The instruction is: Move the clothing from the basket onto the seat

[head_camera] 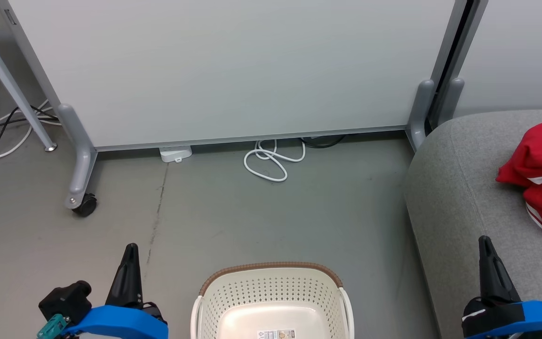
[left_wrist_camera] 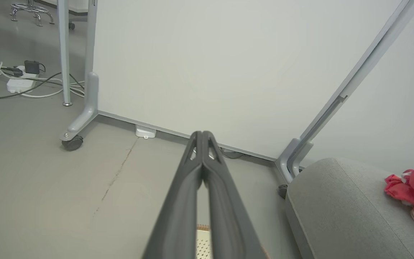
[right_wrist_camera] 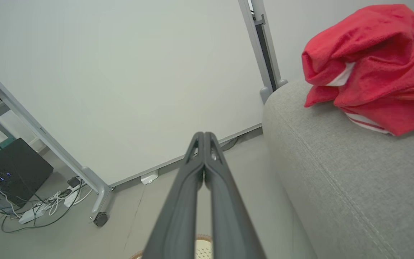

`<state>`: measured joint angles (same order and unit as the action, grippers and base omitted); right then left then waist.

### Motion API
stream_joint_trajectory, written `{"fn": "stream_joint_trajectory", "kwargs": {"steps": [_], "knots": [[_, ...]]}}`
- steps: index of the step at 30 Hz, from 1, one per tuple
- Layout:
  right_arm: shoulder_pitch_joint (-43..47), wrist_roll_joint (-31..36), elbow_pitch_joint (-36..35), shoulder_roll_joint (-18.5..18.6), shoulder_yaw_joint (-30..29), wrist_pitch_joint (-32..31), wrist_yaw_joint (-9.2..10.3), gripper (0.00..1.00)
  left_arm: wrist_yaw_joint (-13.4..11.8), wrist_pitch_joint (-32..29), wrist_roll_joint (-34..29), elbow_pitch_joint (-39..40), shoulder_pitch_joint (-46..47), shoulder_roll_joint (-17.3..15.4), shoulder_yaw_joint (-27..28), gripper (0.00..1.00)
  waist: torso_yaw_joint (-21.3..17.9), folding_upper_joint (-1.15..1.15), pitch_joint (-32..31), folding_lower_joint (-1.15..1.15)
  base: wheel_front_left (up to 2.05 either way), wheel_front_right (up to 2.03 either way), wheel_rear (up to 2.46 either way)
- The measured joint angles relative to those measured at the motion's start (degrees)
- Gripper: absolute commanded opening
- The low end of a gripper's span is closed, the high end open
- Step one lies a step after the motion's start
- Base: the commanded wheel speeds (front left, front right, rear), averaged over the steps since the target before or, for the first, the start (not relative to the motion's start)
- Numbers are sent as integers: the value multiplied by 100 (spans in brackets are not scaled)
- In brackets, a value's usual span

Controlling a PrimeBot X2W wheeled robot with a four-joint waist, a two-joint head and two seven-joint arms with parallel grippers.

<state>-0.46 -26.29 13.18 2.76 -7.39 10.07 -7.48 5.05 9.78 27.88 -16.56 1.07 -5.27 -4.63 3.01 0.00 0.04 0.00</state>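
Clothing (head_camera: 541, 169), red with white trim, lies bunched on the seat (head_camera: 459, 188), a light grey cushion at the right of the head view. It is well apart from the basket (head_camera: 271, 268), which stands on the floor (head_camera: 299, 212) at the bottom centre with its pale bottom and barcode label showing. That floor is smooth grey, with a thin crack running toward a white partition panel (head_camera: 233, 66) on grey feet, one of them on a black castor (head_camera: 85, 205). A looped white cable (head_camera: 271, 162) lies at the panel's foot. The left gripper (head_camera: 131, 248) sits left of the basket and the right gripper (head_camera: 485, 241) shows against the seat's near part, each with its jaws pressed together and gripping nothing. The left wrist view adds a power strip (left_wrist_camera: 20, 84) tangled in cables and a stool base (left_wrist_camera: 31, 9) beyond the panel's left end. The right wrist view brings the red heap close, its folds and a white-striped hem plain, and shows a black box (right_wrist_camera: 16, 169) with small blue lights at its far left.
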Motion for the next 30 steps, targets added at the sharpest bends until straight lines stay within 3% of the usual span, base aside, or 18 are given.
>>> {"fn": "stream_joint_trajectory", "kwargs": {"steps": [30], "knots": [[-196,-2606,16,0,40,-648,0,0,86,-635,2535,96,172,92,424,0,-86,0,4,0,0,0,0]]}}
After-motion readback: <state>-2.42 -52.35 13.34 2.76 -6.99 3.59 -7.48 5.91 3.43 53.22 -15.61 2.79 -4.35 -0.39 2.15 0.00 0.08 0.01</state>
